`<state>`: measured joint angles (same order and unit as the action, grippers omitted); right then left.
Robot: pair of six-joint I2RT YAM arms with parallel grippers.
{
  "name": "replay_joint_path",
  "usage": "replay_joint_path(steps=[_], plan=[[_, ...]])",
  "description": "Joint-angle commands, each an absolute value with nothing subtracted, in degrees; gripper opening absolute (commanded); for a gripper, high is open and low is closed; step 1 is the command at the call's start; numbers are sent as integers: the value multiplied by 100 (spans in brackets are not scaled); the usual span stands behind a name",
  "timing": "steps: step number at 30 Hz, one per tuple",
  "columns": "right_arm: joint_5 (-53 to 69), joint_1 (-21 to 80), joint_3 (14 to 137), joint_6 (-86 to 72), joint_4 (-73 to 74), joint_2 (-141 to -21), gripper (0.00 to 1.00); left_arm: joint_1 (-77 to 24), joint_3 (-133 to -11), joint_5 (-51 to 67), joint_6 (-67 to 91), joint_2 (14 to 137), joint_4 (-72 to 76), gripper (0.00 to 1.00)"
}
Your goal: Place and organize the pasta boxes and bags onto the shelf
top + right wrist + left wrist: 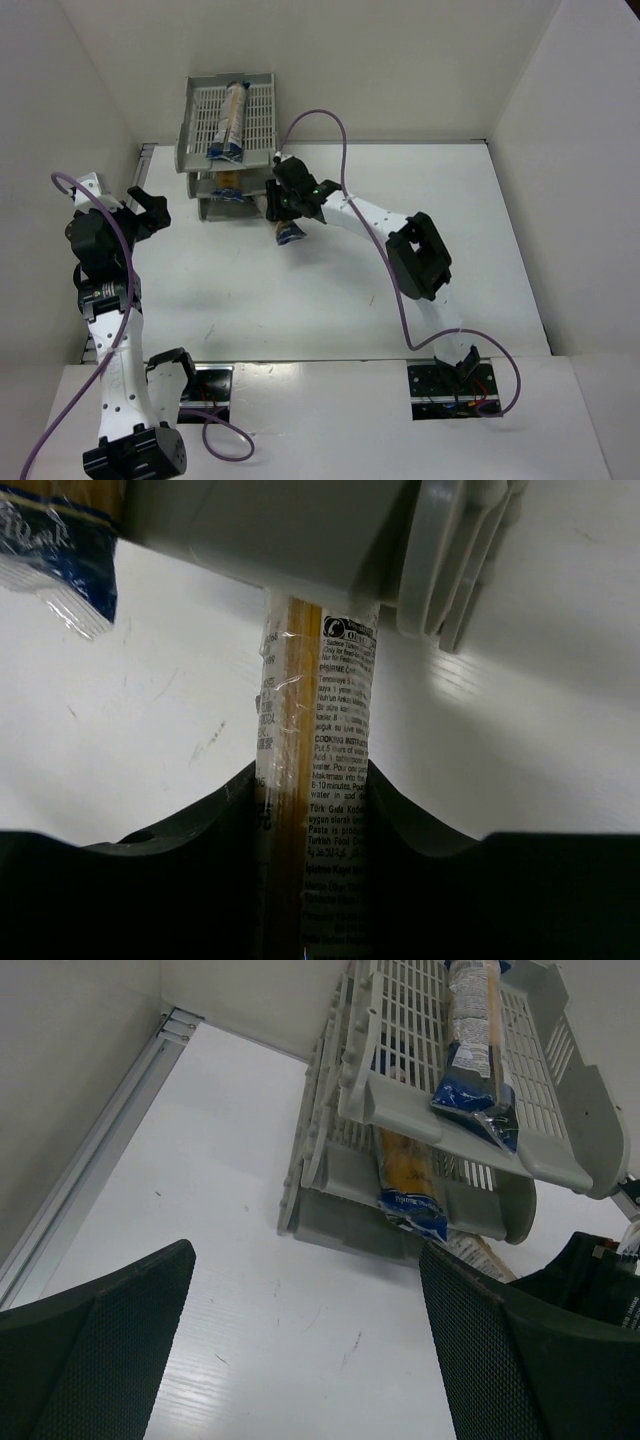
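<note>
The grey rack (262, 112) stands at the back of the table. One spaghetti pack (232, 118) lies on its top tier, and a second pack (227, 187) sticks out of the tier below. My right gripper (284, 203) is shut on the third pack (315, 710) at the rack's right front corner. The pack's far end disappears under the rack's grey front lip (300, 530), and its blue near end (288, 234) hangs behind the fingers. My left gripper (152, 210) is open and empty, left of the rack. In its view (310, 1360) both shelved packs (473, 1040) (408, 1175) show.
White walls close in the table on the left, back and right. A metal rail (110, 1150) runs along the left wall's foot. The right arm (400, 235) stretches across the table's middle, with a purple cable looping above it.
</note>
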<state>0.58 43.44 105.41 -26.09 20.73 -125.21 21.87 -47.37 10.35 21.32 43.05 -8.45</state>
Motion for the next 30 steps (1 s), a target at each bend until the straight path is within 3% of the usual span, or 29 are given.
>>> replay_joint_path(steps=[1,10,30], plan=[[-360,4561,11180,-2926,1485,-12594,0,2224,-4799,1107,2127,4307,-492,100],[-2399,4553,11180,-3384,1986,-12647,0,2224,-4746,1002,2013,4307,-492,100],[-2839,3814,10300,-2647,1926,-11628,0,2224,-4693,1055,2065,4201,-501,100]])
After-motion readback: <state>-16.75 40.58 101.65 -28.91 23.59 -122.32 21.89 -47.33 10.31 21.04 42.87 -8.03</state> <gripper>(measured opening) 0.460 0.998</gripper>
